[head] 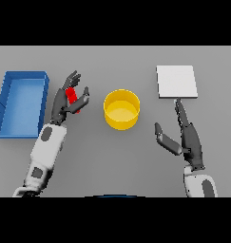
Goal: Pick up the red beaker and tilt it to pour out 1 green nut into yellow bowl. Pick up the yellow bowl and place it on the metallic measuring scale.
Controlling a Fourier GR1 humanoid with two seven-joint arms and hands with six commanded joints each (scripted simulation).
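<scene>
The red beaker stands left of centre, mostly hidden inside my left hand, whose fingers and thumb are still open around it. The yellow bowl sits at the table's middle, just right of that hand; I see no green nut in it. The metallic measuring scale, a pale square plate, lies at the back right. My right hand rests open below the scale, fingers straight and pointing toward its near edge, thumb spread to the left toward the bowl.
A blue bin stands along the left side, close to my left forearm. Grey table stretches between the two arms in front of the bowl.
</scene>
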